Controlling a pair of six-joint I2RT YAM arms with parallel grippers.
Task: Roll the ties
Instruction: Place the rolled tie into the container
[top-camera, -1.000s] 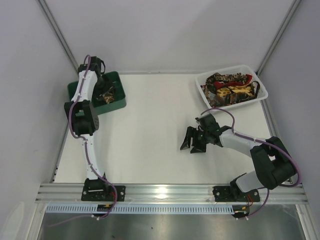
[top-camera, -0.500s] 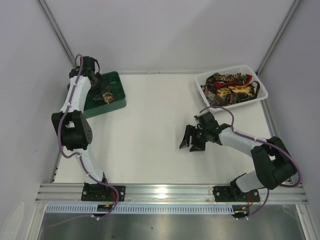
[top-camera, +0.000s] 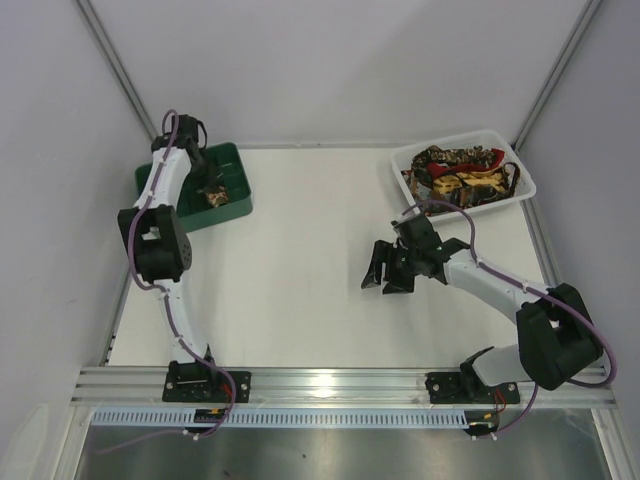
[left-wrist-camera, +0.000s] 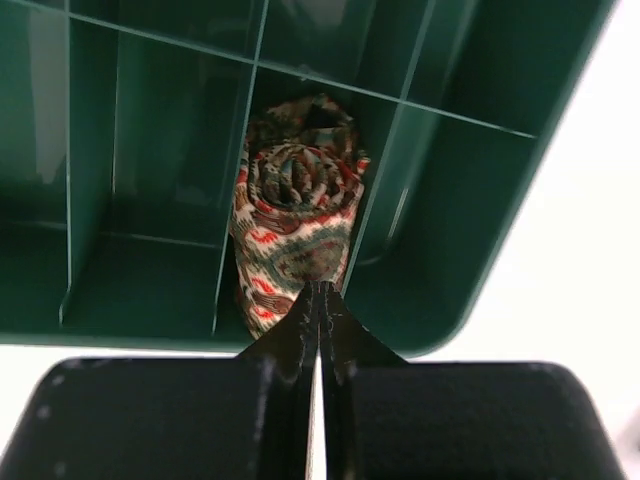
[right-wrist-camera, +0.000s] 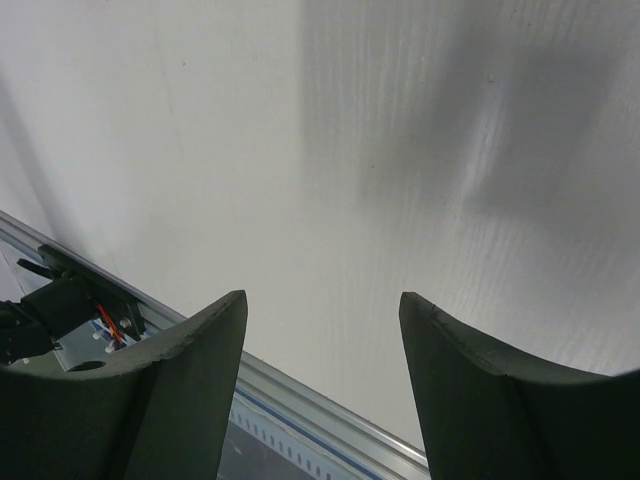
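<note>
A rolled tie (left-wrist-camera: 298, 205), printed in red, green and cream, is seen standing on end in one compartment of the green crate (left-wrist-camera: 480, 200), its spiral facing up and its cloth pressed between the thin dividers (left-wrist-camera: 385, 160) on either side. The left gripper (left-wrist-camera: 318, 292) is held directly above the near edge of this roll with its fingers brought together, only a hairline slit being left between them; whether any fabric is pinched at the tips cannot be told. The neighbouring compartments visible in the left wrist view are bare.

In the top view the crate (top-camera: 238, 163) is found at the far left corner of the table (top-camera: 300, 250), partly covered by the left arm. The remaining ties (top-camera: 458, 170) are heaped, unrolled, in the white tray (top-camera: 522, 175) at the far right corner, well apart from the crate.

The right gripper (top-camera: 384, 276) is held over the bare middle of the table with its fingers (right-wrist-camera: 190, 370) spread wide and nothing between them. The metal rail (right-wrist-camera: 300, 400) at the near edge is seen beneath it in the right wrist view.
</note>
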